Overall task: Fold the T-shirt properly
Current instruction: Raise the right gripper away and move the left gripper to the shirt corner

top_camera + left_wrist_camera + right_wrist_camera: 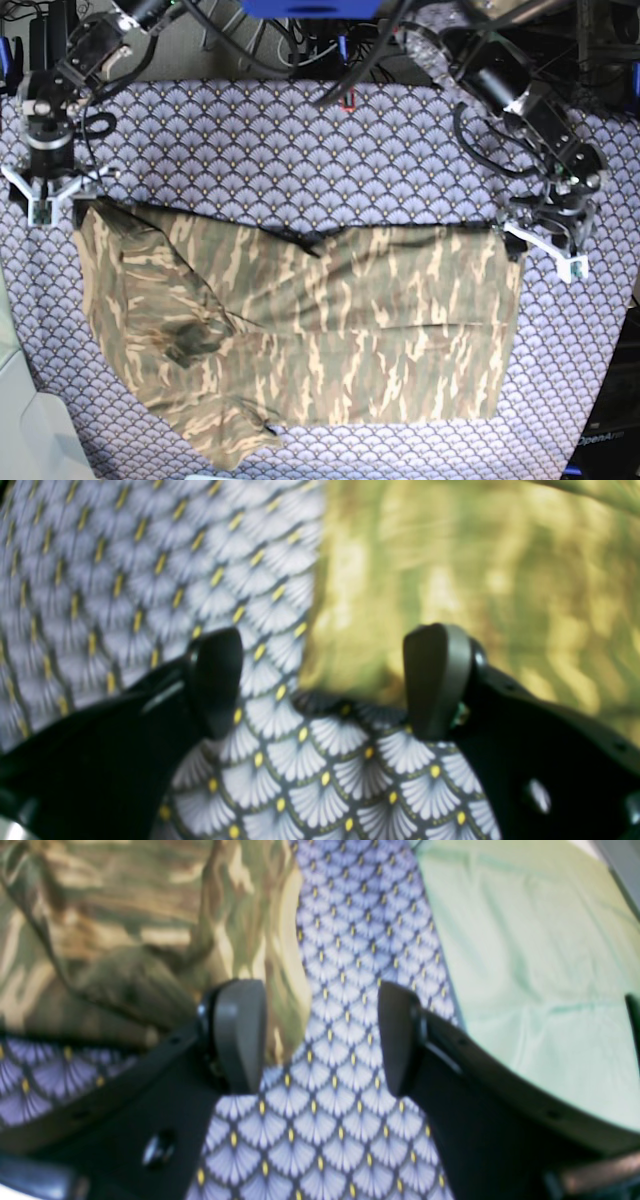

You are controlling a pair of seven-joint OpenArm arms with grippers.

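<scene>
Open grippers at the shirt's near corners

Left wrist view: the left gripper [325, 680] stands apart, the T-shirt's [380, 610] corner between its fingers, body toward one o'clock. Right wrist view: the right gripper [320, 1037] gapes, cloth toward eleven; pale green fabric [510, 950] at two. Base view: the shirt's long edge runs nine to three on patterned cloth [300, 140], each arm nearest its own corner.

Two dark, rounded gripper fingers [437, 680] stand wide apart, the right-hand one in view overlapping the edge of a tan and olive-green camouflage fabric T-shirt [370, 610]. Its corner lies between them on a purple-grey, fan-scale patterned table cloth [320, 765].
</scene>
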